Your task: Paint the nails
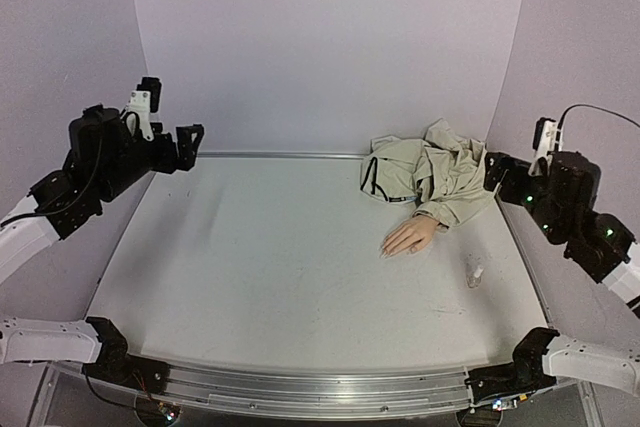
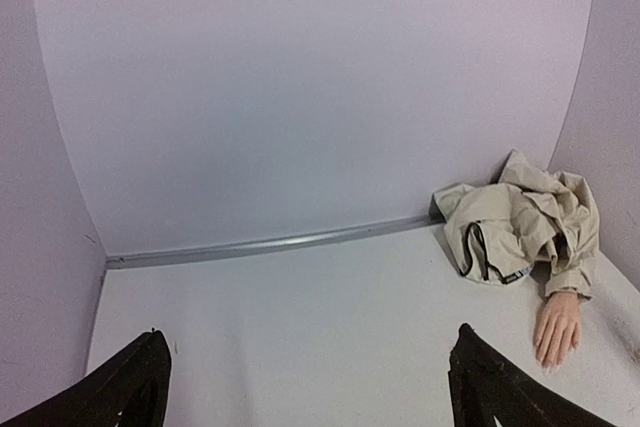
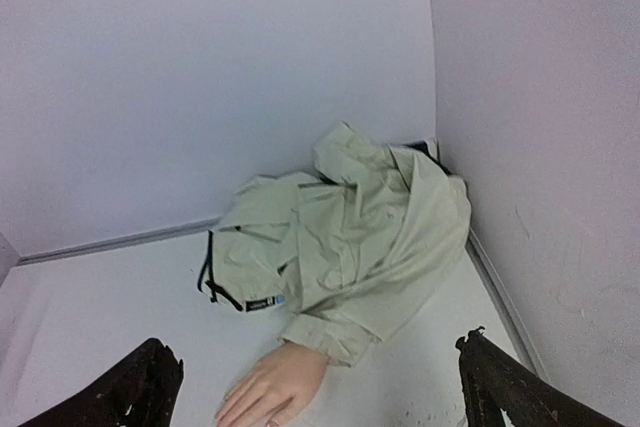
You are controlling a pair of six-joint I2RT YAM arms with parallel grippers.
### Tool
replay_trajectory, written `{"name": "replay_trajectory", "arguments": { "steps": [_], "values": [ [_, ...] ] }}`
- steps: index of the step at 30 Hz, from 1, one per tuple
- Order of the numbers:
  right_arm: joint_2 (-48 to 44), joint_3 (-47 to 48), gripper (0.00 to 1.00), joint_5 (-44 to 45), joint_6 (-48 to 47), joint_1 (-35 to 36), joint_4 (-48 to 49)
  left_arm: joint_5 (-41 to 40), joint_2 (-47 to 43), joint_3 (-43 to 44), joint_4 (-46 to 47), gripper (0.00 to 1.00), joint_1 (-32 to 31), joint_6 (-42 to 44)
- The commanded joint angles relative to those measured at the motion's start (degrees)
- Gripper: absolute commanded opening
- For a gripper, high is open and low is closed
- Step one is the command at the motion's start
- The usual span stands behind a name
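A pale mannequin hand [image 1: 411,236] lies palm down on the white table, fingers pointing front-left, its wrist in the sleeve of a crumpled beige jacket [image 1: 430,172]. The nails [image 1: 388,251] are tiny and show at the fingertips [image 3: 272,422]; no colour can be made out on them. A small clear-whitish bottle [image 1: 475,272] lies to the right of the hand. My right gripper [image 3: 315,339] hangs open and empty above the jacket and hand [image 3: 275,387]. My left gripper [image 2: 308,332] is open and empty at the far left [image 1: 183,147], with the hand [image 2: 557,332] far off to its right.
Lilac walls close the table at the back and both sides. A metal rail [image 2: 270,244] runs along the back edge and another along the right edge [image 3: 500,292]. The jacket [image 2: 520,227] fills the back right corner.
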Motion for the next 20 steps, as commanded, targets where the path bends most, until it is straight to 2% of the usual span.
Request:
{"name": "replay_trajectory", "arguments": {
  "steps": [1, 10, 20],
  "values": [
    [-2.27, 6.57, 0.98, -5.91, -14.1, -0.1, 4.48, -5.75, -6.63, 3.12, 0.42, 0.98, 0.11, 3.87],
    [-4.24, 11.97, 0.98, -5.53, -14.49, -0.05, 2.91, -5.68, -16.79, -1.47, 3.26, 0.98, 0.11, 8.42],
    [-2.9, 12.67, 0.98, -4.85, -13.44, -0.1, 2.9, -6.94, -20.87, -2.92, 3.58, 0.98, 0.11, 9.55]
  ]
}}
